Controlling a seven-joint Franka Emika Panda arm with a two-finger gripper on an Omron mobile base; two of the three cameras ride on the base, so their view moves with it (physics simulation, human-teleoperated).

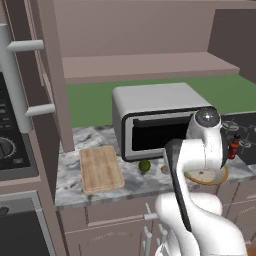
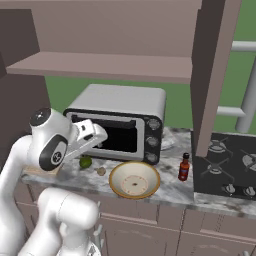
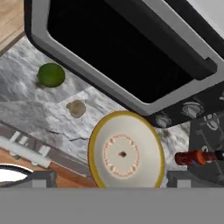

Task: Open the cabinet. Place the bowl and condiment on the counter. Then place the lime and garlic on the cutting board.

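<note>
Marbled counter (image 2: 170,192) holds all four items; lime and garlic not yet on the board.

Cabinet (image 2: 115,30) stands open and bare, and the bowl (image 2: 134,180) and condiment (image 2: 184,167) sit on the counter, so that step looks done. Lime (image 3: 51,75) and garlic (image 3: 76,108) lie near each other before the toaster oven (image 2: 120,122), between the bowl and the board (image 1: 101,169), probably awaiting the move. The gripper (image 2: 97,134) hangs above them with nothing visibly held; how wide its jaws stand I cannot tell. The oven crowds the fruit from behind, and the stovetop (image 2: 227,167) lies beyond the bottle.
</note>
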